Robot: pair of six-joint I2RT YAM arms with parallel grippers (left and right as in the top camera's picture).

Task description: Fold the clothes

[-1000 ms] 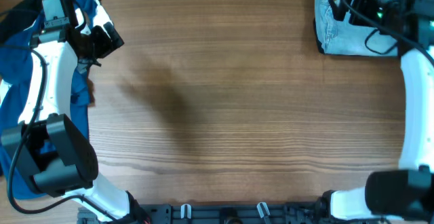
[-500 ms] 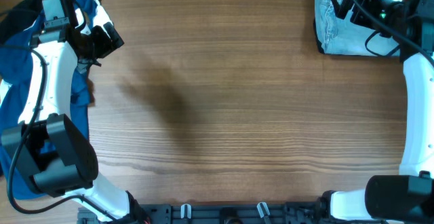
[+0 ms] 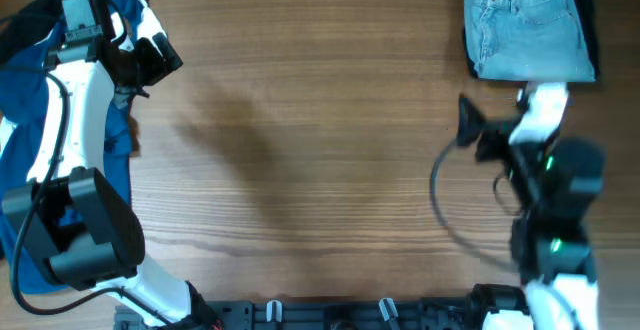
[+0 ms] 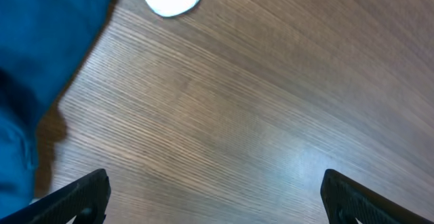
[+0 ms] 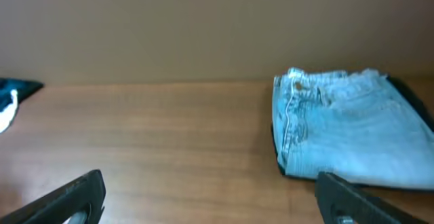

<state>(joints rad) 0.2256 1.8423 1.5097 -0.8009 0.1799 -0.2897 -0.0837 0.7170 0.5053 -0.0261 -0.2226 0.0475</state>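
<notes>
The pale blue denim shorts (image 3: 527, 25) lie folded at the table's far right corner, on a black piece (image 3: 593, 30). They also show in the right wrist view (image 5: 349, 129), ahead and to the right. My right gripper (image 3: 472, 130) is open and empty, raised well in front of the shorts; its jaws (image 5: 217, 200) stand wide over bare wood. A dark blue top (image 3: 25, 100) and a black garment (image 3: 25, 20) are heaped at the left edge. My left gripper (image 3: 150, 62) is open and empty beside that heap, over bare wood (image 4: 217, 203), with blue cloth (image 4: 41, 41) to its left.
The wooden table (image 3: 320, 150) spreads between the two arms. The left arm's white links (image 3: 75, 100) lie over the blue heap. A rail with clips (image 3: 330, 315) runs along the near edge.
My right arm has pulled back from over the shorts towards the near edge, leaving the shorts fully uncovered. The left arm has not moved.
</notes>
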